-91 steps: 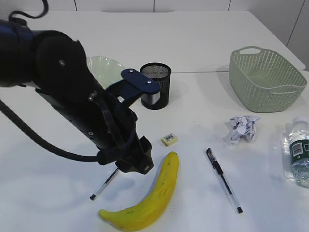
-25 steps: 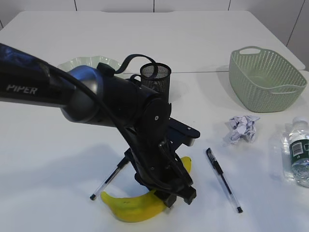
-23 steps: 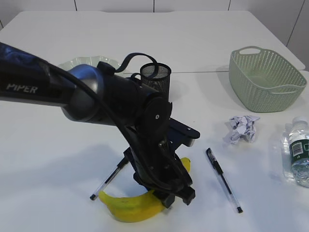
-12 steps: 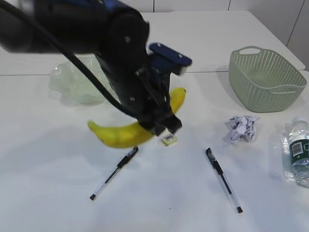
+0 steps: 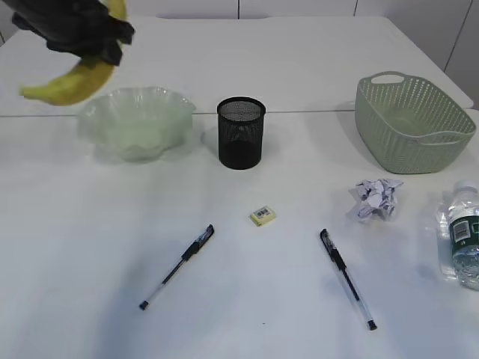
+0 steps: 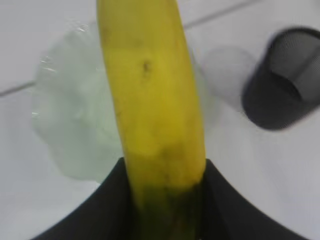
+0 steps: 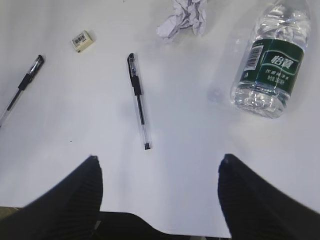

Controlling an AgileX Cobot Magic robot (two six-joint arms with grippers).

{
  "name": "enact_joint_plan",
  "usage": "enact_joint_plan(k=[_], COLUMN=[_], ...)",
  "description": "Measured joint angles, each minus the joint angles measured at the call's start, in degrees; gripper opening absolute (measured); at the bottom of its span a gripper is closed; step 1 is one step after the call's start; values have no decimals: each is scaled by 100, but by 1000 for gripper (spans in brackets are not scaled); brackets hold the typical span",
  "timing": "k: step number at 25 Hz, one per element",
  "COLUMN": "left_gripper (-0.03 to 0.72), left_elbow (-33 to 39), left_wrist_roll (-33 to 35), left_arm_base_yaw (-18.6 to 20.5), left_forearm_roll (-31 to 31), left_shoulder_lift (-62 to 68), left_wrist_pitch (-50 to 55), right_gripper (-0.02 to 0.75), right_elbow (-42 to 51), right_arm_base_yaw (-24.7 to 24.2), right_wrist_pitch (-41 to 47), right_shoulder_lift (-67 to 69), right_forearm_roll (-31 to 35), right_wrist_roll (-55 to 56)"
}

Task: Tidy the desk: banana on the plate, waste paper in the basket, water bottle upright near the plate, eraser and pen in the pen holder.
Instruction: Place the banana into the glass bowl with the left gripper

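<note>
My left gripper (image 5: 93, 46) is shut on the yellow banana (image 5: 69, 84) and holds it in the air at the far left, above the pale green plate (image 5: 168, 112). The left wrist view shows the banana (image 6: 150, 90) between the jaws (image 6: 165, 175), over the plate (image 6: 70, 120). The black mesh pen holder (image 5: 241, 132) stands right of the plate. The eraser (image 5: 262, 215), two pens (image 5: 177, 265) (image 5: 346, 277), crumpled paper (image 5: 376, 198) and lying water bottle (image 5: 462, 235) are on the table. My right gripper (image 7: 159, 165) is open and empty, above the table near the right pen (image 7: 138, 100).
The green basket (image 5: 413, 123) stands at the back right. The right wrist view also shows the eraser (image 7: 82, 41), the paper (image 7: 185, 17), the bottle (image 7: 269, 65) and the left pen (image 7: 22, 85).
My left gripper went down on the banana at the front of the table, shut on it, lifted it and carried it back and left to above the plate.
</note>
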Motion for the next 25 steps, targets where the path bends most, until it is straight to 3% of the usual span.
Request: enact_joint_plan(k=[5,15,25], left_gripper=[235,235,234], left_elbow=[-697,-2871,-3161], left_wrist_roll=[4,357,381], left_arm_base_yaw=[653,729,798], left_forearm_roll=[-364,-1327,-1759], left_shoulder_lift=[427,2548,3160], left_wrist_pitch=[-281,255,223], right_gripper=[534,533,533], right_elbow=[0,0,0], right_arm_base_yaw=[0,0,0], right_wrist_pitch=[-81,-124,-365], right_shoulder_lift=[78,485,548], right_forearm_roll=[0,0,0], right_wrist_roll=[-12,-121,-121])
